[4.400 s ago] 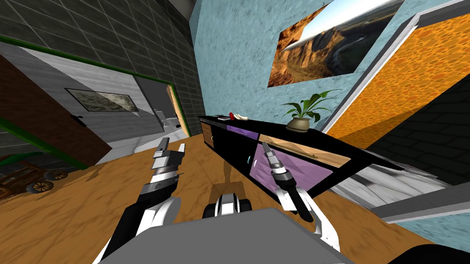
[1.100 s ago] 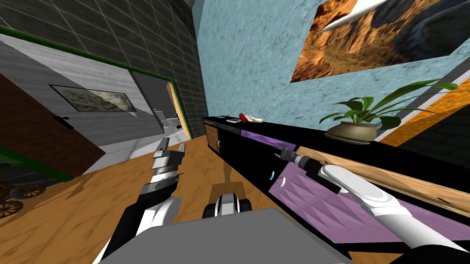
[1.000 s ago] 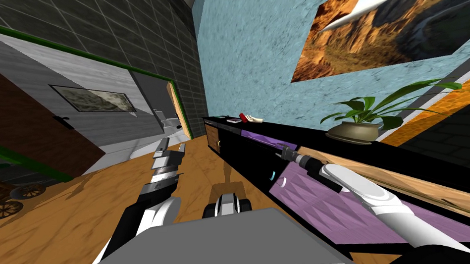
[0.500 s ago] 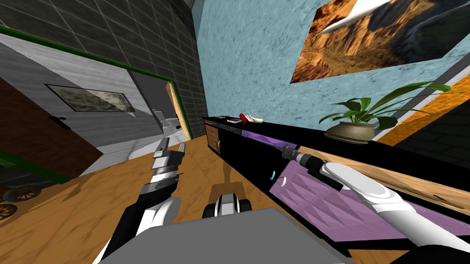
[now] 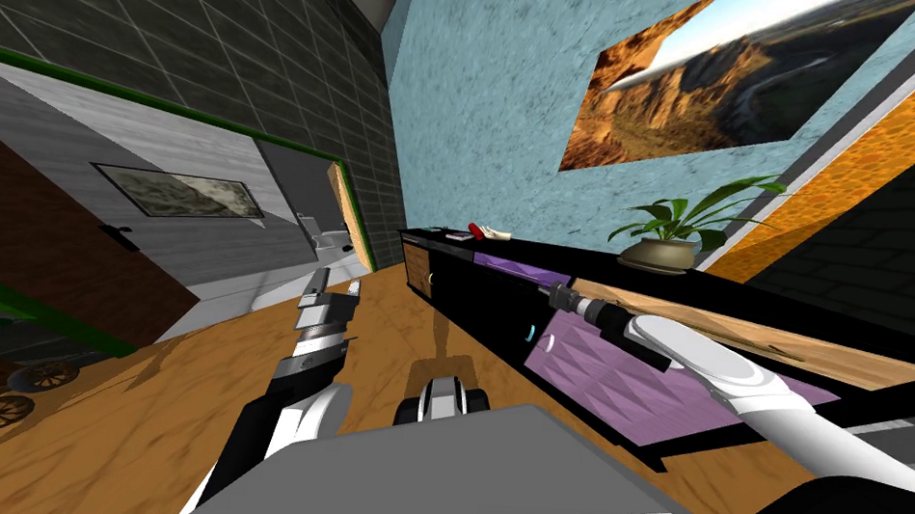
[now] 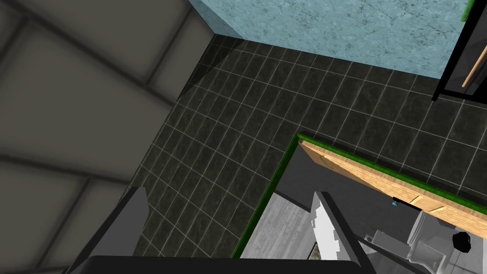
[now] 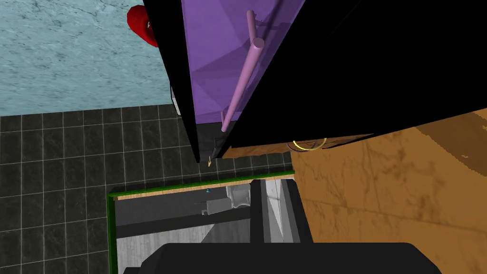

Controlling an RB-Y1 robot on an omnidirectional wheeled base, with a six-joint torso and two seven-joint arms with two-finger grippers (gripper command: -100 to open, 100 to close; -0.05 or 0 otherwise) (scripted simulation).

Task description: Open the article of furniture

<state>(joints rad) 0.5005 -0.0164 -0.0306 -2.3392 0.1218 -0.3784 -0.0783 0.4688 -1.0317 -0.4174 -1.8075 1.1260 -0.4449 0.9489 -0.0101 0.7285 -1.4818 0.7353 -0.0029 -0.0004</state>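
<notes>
A long black sideboard [image 5: 488, 289] with purple and wood fronts stands along the blue wall. My right arm reaches to its front, and the right gripper [image 5: 547, 290] sits at the top edge of a purple panel [image 5: 615, 372], just above a small cyan handle [image 5: 531, 333]. In the right wrist view the fingers [image 7: 257, 204] stand close together with nothing seen between them. A pink bar handle [image 7: 242, 81] on a purple front [image 7: 209, 57] lies just beyond their tips, apart from them. My left gripper [image 5: 334, 287] hangs open over the floor, away from the sideboard.
A potted plant [image 5: 663, 249] and a red object [image 5: 474, 232] rest on the sideboard's top. A green-framed doorway [image 5: 326, 229] opens at the far left end. A brown door [image 5: 61, 242] and a wheeled cart [image 5: 5, 403] stand on my left. Wood floor lies between.
The whole head view has shifted: I have moved, and the sideboard's right end has come into sight. My right gripper stays at the sideboard's front. The left arm has not moved.
</notes>
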